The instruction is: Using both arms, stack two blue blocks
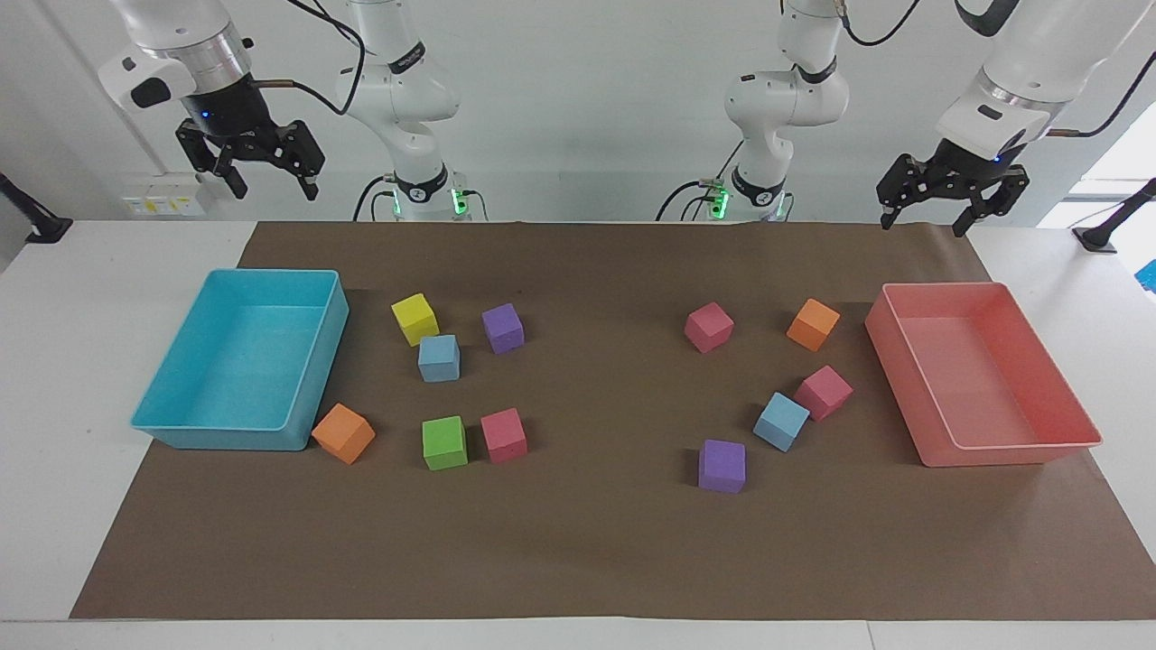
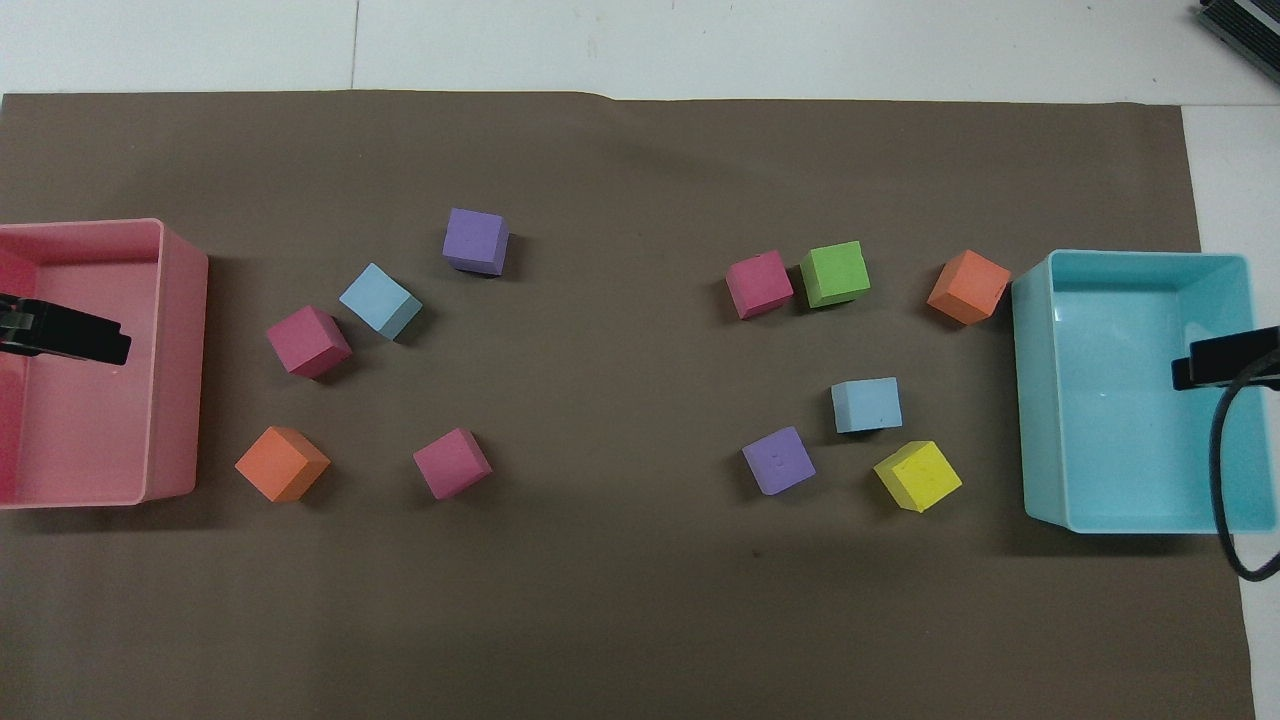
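Observation:
One blue block (image 1: 439, 358) (image 2: 866, 405) lies toward the right arm's end of the table, just farther from the robots than a yellow cube (image 1: 414, 319) and a purple cube (image 1: 502, 328). The other blue block (image 1: 781, 422) (image 2: 380, 300) lies toward the left arm's end, close to a pink cube (image 1: 823, 393). My right gripper (image 1: 271, 190) hangs high over the cyan tray (image 1: 312, 424), open and holding nothing. My left gripper (image 1: 923, 226) hangs high over the pink tray (image 1: 939, 451), also open and holding nothing. Overhead, only a finger of each shows.
Other cubes lie scattered on the brown mat: green (image 1: 444, 442), pink (image 1: 503, 435) and orange (image 1: 343, 433) near the cyan tray; purple (image 1: 722, 466), pink (image 1: 708, 327) and orange (image 1: 813, 324) near the pink tray. A wide strip of bare mat runs between the two groups.

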### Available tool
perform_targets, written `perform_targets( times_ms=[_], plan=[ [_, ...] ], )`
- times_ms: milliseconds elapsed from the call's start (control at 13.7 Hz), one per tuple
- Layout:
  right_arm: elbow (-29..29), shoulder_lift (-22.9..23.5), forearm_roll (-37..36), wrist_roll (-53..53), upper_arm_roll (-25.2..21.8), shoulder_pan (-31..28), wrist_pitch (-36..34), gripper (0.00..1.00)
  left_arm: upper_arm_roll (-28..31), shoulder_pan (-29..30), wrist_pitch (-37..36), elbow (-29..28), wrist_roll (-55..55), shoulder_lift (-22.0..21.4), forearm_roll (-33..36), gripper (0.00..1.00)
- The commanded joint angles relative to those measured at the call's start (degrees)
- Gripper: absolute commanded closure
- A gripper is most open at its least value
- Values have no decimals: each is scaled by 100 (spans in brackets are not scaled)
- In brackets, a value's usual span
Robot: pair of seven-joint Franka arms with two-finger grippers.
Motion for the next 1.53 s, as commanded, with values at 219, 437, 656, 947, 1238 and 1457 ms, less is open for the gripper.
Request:
perform_targets(
  times_ms=[219,437,656,947,1238,1457],
  plan=[
    [-154,-124,-35,124,17,-5,55,0,4,-22,-103,56,13,-26,20,0],
    [-154,-124,-35,124,17,-5,72,0,4,-22,-103,56,13,-17,20,0],
    [-128,-107,-9,115,17,-5,72,0,-4,-22,-94,56,13,-17,20,0],
    [-119,-107,-9,71,17,-5,46,0,-4,-22,-103,56,13,-26,20,0],
    [-119,-159,-9,54,131,31,-137,0,-4,-22,-103,56,13,-26,20,0],
    [-163,-160,-9,124,149,118,-95,0,-4,-22,-103,56,13,-26,20,0]
  ],
)
